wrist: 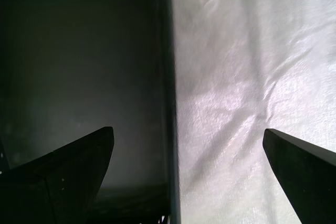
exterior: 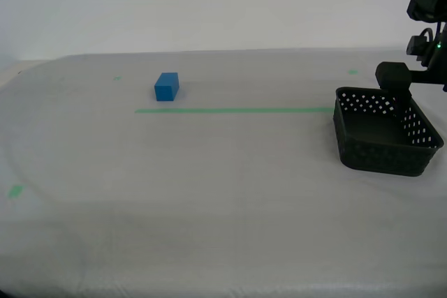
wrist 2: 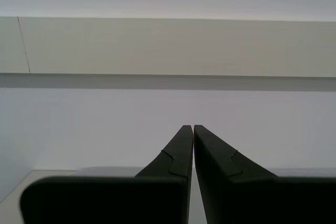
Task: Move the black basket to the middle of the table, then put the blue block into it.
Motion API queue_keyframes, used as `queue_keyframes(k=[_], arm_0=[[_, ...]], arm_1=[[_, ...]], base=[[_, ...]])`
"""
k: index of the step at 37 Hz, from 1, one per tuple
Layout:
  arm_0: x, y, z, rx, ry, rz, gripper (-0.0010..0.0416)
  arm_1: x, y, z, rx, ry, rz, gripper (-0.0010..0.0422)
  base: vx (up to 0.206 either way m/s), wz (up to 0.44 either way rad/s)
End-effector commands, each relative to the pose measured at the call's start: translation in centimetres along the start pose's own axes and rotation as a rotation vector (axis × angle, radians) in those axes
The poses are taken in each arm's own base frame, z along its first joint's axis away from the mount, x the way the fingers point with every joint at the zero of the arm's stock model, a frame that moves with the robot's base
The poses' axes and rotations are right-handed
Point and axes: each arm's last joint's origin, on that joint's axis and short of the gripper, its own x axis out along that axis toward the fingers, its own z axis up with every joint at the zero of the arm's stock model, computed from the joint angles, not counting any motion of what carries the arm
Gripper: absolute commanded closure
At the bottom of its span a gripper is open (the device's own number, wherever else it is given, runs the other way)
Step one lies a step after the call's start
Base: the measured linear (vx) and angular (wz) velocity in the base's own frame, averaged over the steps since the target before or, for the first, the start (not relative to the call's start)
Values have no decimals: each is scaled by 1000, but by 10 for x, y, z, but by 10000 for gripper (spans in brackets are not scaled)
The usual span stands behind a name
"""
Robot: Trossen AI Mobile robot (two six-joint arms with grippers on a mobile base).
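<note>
The black basket (exterior: 385, 132) sits on the surface (exterior: 209, 193) at the exterior view's right, at the end of the green tape line (exterior: 234, 110). My first tool (wrist: 186, 145) hangs over it with its jaws spread wide, one over the inside and one outside a wall. The blue block (exterior: 166, 86) sits well apart, just behind the line. My second tool (wrist 2: 192, 129) is pressed together, holding nothing, facing a pale wall (wrist 2: 168, 45).

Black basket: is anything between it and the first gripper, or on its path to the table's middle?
Nothing visible. My first gripper hangs open straddling a wall of the black basket. The cloth of the table toward the middle is bare apart from the green tape line; the blue block sits beyond that line.
</note>
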Motion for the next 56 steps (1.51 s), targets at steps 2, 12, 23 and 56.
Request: queue_keyframes(k=[2,12,23,56], arm_0=[[4,3,-5,-14,-1,-18,7],[6,9,-10,-33,5,-18,7],[13,8,-17,-39,5,-19,7],[13,11,-16,-45,-12,-1,270]], arm_1=[[0,0,1,1,-6,0,412],[0,0,1,1,-6,0,412],[0,0,1,1,-6,0,412],[0,0,1,1,-6,0,412]], base=[[0,0],[0,0],[0,0],[0,0]])
